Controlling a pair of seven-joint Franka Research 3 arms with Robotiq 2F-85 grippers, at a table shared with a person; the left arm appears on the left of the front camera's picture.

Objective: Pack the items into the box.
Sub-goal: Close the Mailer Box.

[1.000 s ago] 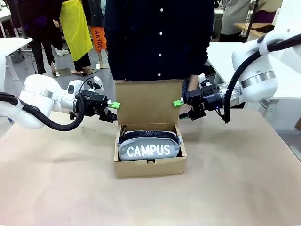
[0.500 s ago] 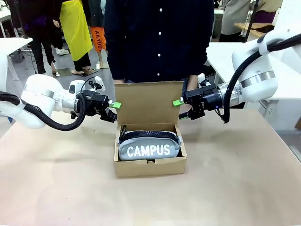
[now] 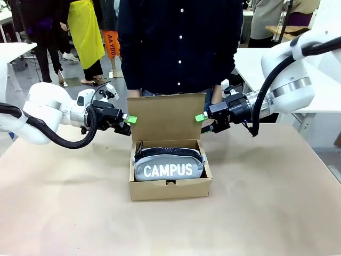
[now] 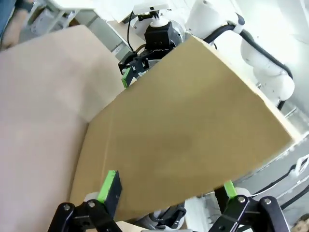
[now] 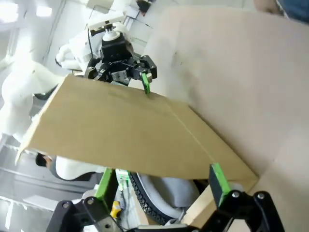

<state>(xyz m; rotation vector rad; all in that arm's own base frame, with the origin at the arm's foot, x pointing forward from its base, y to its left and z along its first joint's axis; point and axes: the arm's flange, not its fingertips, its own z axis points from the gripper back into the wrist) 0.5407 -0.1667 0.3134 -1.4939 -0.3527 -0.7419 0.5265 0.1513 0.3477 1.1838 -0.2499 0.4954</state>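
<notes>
The brown cardboard box (image 3: 169, 189) sits mid-table with its lid flap (image 3: 167, 117) standing up and leaning slightly toward me. Inside lies the grey-blue pouch (image 3: 168, 165) lettered "CAMPUS". My left gripper (image 3: 129, 119) is open at the lid's left edge, and my right gripper (image 3: 201, 117) is open at its right edge. In the left wrist view the lid (image 4: 183, 135) stands between my green-padded fingers (image 4: 110, 186). In the right wrist view the lid (image 5: 125, 135) spans the gap between the fingers (image 5: 218, 181), with the pouch (image 5: 169, 191) below it.
A person in a dark buttoned shirt (image 3: 178, 42) stands at the far edge right behind the box, a hand (image 3: 216, 96) near the lid's right corner. Brown paper covers the table (image 3: 277, 202), with free room on both sides and in front of the box.
The lid flap has tipped a little toward me and its top edge sits lower. Both grippers stay open and have barely shifted at the lid's edges.
</notes>
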